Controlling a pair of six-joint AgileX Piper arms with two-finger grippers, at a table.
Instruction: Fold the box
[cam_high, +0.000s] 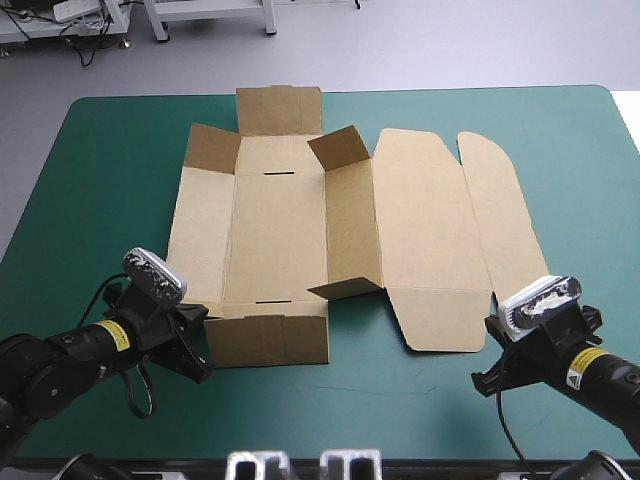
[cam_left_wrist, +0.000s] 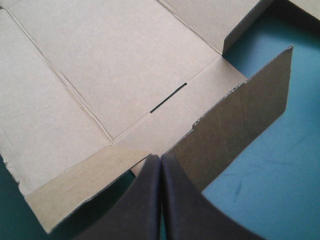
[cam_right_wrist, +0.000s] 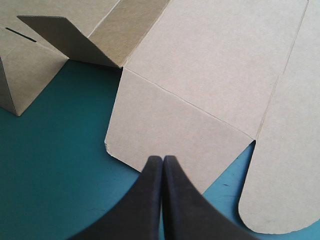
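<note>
The brown box (cam_high: 275, 230) lies opened out in the middle of the tabletop (cam_high: 100, 200), which has a teal-green cover. Most of the box is flat. A few parts stand up a bit: the side wall (cam_high: 352, 225) next to the flat lid (cam_high: 430, 240), the near flap (cam_high: 265, 340), and the small corner flaps at the far end.

The left gripper (cam_high: 198, 352) is just beside the near left corner of the box, at the end of the near flap. Its black fingers are pressed together and pinch nothing. The right gripper (cam_high: 492, 372) is near the lid's near corner. Its fingers are pressed together too, with nothing in them.

What could go wrong? I think the box could slide away if a gripper pushes a flap from the side, because nothing holds the board down. A flap that gets pushed up could also drop back, since the board wants to lie flat. If the near flap goes over before the corner flaps turn in, they may end up outside. Then its edge may miss the slot (cam_left_wrist: 168, 95).

Nothing else lies on the tabletop near the box. Only the box's own raised parts stand in the way. The side wall stands between the base and the lid, so the right gripper would have to reach over the lid to get to it.
</note>
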